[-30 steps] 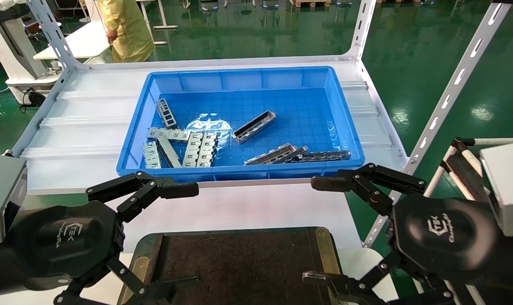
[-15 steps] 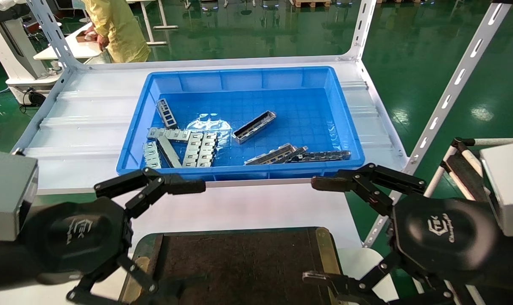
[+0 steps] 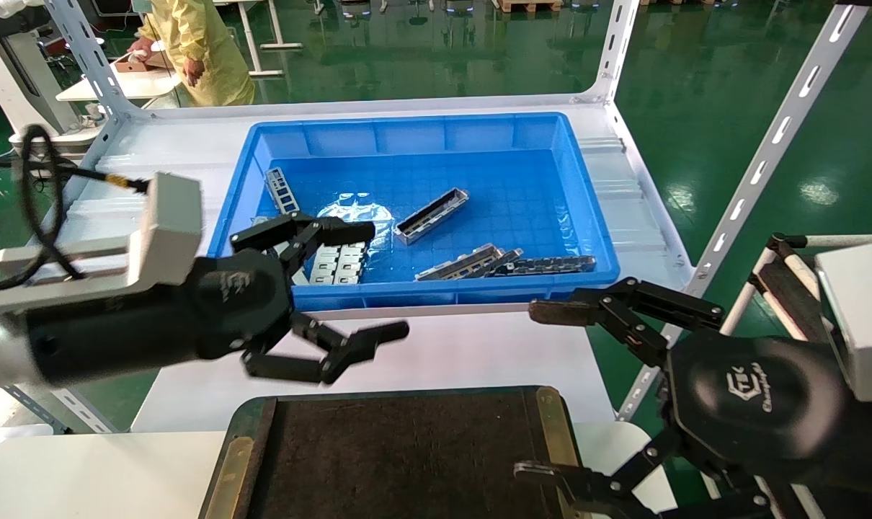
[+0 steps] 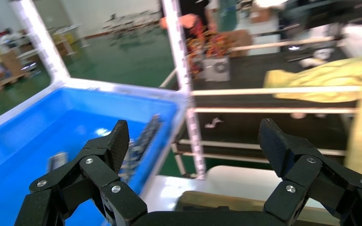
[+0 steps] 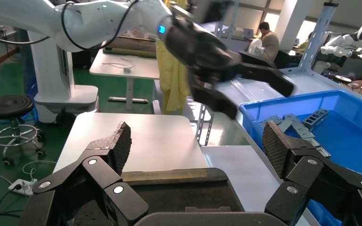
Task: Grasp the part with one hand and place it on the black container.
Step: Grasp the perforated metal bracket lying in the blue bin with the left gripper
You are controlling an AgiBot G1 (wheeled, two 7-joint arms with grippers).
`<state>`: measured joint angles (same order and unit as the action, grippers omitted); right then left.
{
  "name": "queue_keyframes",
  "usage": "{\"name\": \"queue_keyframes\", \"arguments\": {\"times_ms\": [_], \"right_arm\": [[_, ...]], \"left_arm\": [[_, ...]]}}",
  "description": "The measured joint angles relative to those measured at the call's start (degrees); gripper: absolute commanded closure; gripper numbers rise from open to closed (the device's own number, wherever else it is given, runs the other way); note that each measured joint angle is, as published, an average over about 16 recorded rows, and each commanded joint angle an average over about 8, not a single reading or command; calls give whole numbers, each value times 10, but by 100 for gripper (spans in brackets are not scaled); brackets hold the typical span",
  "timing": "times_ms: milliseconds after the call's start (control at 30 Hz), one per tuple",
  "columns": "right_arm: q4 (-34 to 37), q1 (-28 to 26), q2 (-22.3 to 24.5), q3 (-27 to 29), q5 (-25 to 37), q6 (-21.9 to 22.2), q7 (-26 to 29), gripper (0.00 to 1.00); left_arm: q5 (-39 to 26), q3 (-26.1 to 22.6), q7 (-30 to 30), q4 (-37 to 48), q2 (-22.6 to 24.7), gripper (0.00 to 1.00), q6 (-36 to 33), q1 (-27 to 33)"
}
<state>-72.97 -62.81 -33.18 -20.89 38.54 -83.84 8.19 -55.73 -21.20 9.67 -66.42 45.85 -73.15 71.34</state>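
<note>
The part (image 3: 432,215), a silver-grey channel with a dark hollow, lies slanted in the middle of the blue bin (image 3: 414,133). The black container (image 3: 400,454), a flat dark tray with brass edge strips, sits at the near edge and also shows in the right wrist view (image 5: 179,188). My left gripper (image 3: 382,281) is open and empty, raised over the bin's near rim, left of and nearer than the part. It also shows in its own wrist view (image 4: 195,141) and in the right wrist view (image 5: 259,99). My right gripper (image 3: 533,393) is open and empty beside the tray's right end (image 5: 195,141).
Flat pale slotted plates (image 3: 339,259) lie in the bin's near-left corner. More channel pieces (image 3: 465,263) and a dark strip (image 3: 551,264) lie along its near wall. White slotted rack posts (image 3: 767,151) stand at the right. A person in yellow (image 3: 198,43) stands behind.
My left arm has swung level from beside the tray forward and right to the bin's near rim, turning its wrist. The right arm and the parts have not moved.
</note>
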Motion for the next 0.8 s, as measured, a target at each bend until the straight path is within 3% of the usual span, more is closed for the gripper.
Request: {"name": "queue_keyframes", "arguments": {"times_ms": [333, 800], "right_arm": [[0, 0, 0, 0, 0, 0, 0, 0], [0, 0, 0, 0, 0, 0, 0, 0]], "left_arm": [[-93, -37, -17, 109, 102, 0, 109, 63], [-166, -65, -96, 352, 250, 0, 235, 144]]}}
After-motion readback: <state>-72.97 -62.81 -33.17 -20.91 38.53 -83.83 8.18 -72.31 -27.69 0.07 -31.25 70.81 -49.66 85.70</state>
